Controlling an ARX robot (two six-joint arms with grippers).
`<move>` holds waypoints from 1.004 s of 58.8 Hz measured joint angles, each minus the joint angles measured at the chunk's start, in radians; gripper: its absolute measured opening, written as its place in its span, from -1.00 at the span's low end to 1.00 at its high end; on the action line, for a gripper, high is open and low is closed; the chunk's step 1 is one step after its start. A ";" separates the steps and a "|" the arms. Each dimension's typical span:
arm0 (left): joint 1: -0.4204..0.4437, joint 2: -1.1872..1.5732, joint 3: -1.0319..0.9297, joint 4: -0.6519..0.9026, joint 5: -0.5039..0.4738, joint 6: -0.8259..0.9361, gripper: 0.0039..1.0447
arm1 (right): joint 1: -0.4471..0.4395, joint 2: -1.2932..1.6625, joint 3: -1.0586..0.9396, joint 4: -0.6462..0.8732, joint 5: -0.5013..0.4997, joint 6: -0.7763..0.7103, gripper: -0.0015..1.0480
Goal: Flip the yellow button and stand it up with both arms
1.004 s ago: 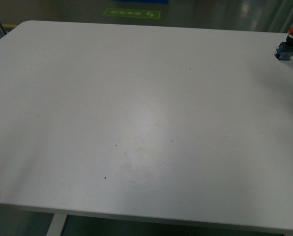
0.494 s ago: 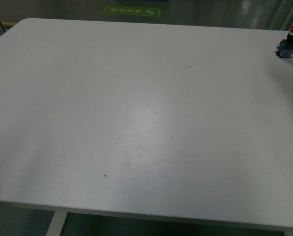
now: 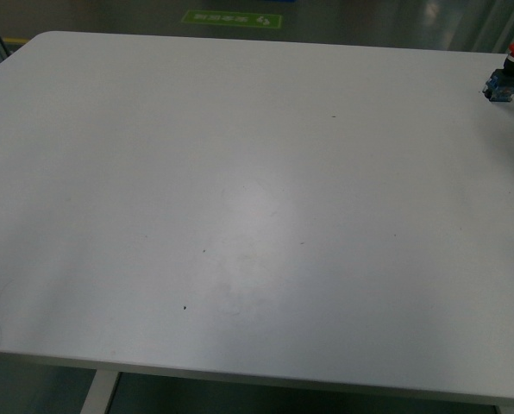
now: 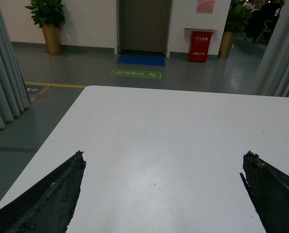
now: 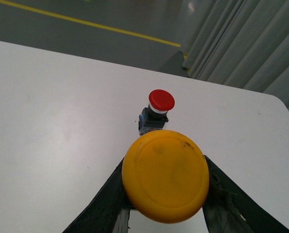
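Right gripper [image 5: 164,165]: you see it closed on the yellow button [image 5: 165,183], cap toward the wrist camera, near the red-capped switch [image 3: 509,73] and outside the front view. Left gripper [image 4: 164,156]: wide open, empty, over the table [image 3: 240,172]. Over the last second the front view shifted only slightly, so the flip probably remains ahead.

- Likely a lab or test hall: glossy grey floor [image 4: 52,102], painted yellow line [image 4: 57,85], green floor sign [image 3: 232,18] at the front view's upper centre.
- Grey pleated curtains [image 4: 4,73]; potted green plant [image 4: 48,14] near a brown door [image 4: 144,24].
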State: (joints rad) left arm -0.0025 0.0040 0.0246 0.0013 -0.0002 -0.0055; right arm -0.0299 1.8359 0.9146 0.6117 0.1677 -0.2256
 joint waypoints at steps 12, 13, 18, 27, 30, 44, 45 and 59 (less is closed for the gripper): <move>0.000 0.000 0.000 0.000 0.000 0.000 0.87 | -0.012 0.085 0.028 0.013 -0.004 -0.015 -0.36; 0.000 0.000 0.000 0.000 0.000 0.000 0.87 | -0.016 0.095 0.036 0.013 -0.004 -0.016 -0.36; 0.000 0.000 0.000 0.000 0.000 0.000 0.87 | -0.034 0.132 0.071 0.013 -0.007 -0.018 -0.36; 0.000 0.000 0.000 0.000 0.000 0.000 0.87 | -0.059 0.180 0.131 0.008 -0.012 -0.028 -0.36; 0.000 0.000 0.000 0.000 0.000 0.000 0.87 | -0.067 0.198 0.152 0.005 -0.012 -0.034 -0.36; 0.000 0.000 0.000 0.000 0.000 0.000 0.87 | -0.093 0.275 0.222 -0.027 -0.037 -0.053 -0.36; 0.000 0.000 0.000 0.000 0.000 0.000 0.87 | -0.096 0.282 0.227 -0.030 -0.040 -0.056 -0.36; 0.000 0.000 0.000 0.000 0.000 0.000 0.87 | -0.127 0.325 0.265 -0.052 -0.064 -0.085 -0.36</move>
State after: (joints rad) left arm -0.0025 0.0040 0.0246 0.0013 -0.0006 -0.0055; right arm -0.1566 2.1613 1.1797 0.5594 0.1036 -0.3103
